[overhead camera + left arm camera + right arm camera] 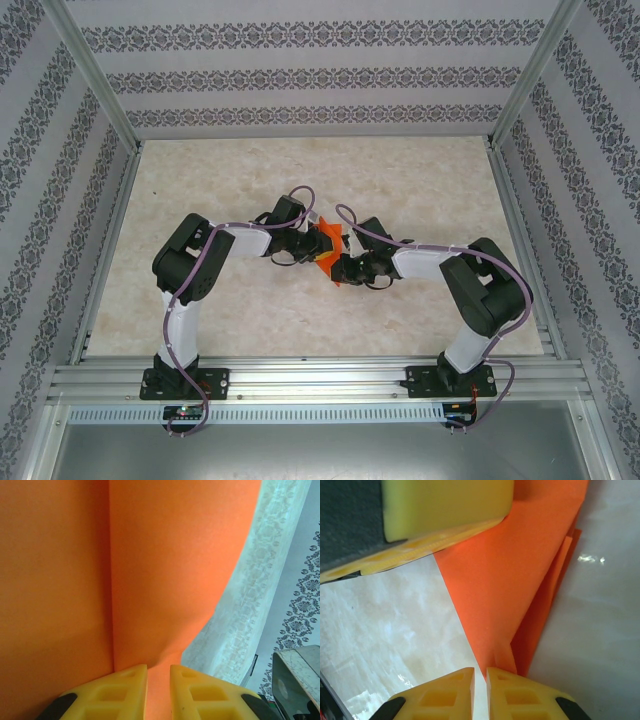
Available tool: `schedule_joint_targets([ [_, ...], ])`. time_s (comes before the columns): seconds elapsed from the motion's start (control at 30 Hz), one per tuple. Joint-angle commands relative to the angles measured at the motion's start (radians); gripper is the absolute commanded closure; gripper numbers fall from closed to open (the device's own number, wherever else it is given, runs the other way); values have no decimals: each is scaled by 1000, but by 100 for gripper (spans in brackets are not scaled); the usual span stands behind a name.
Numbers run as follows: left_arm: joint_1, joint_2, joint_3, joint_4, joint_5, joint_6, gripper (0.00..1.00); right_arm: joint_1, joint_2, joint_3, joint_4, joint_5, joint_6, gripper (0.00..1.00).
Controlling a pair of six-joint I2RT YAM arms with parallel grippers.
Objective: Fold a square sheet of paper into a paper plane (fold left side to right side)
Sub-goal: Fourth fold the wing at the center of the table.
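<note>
The orange sheet of paper (327, 245) is lying on the middle of the table between both arms. It is folded into layers that narrow to a point. My left gripper (312, 245) is part open against the paper; in the left wrist view the paper (165, 570) runs up from between the yellow fingers, my left gripper (158, 692) against it beside a crease. My right gripper (342, 268) is part open at the pointed end. In the right wrist view the paper (515, 580) tapers into the narrow gap of my right gripper (480, 690), with a left finger (445, 505) at the top.
The marbled tabletop (400, 180) lies under the paper and spreads to all sides. Patterned walls and aluminium posts (95, 70) close in the back and sides. A metal rail (320, 380) carrying both arm bases runs along the near edge.
</note>
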Motion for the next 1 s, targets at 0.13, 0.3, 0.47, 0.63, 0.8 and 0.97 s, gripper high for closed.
schedule_joint_targets([
  [0.13,-11,21,-15,-60,-67,6,79,-3,30,-8,13,-7,4,85],
  [0.3,-6,22,-12,-64,-70,10,79,0,43,-7,-38,25,3,85],
  [0.47,20,27,22,-88,-71,30,79,4,54,-18,-108,64,-2,88],
  [0.63,37,41,94,-149,-79,66,78,10,63,-29,-152,82,-4,94],
  [0.8,59,72,167,-204,-110,105,78,18,71,-32,-169,88,-5,98],
  [0.97,77,108,232,-228,-132,129,77,29,82,-32,-169,84,-7,99],
])
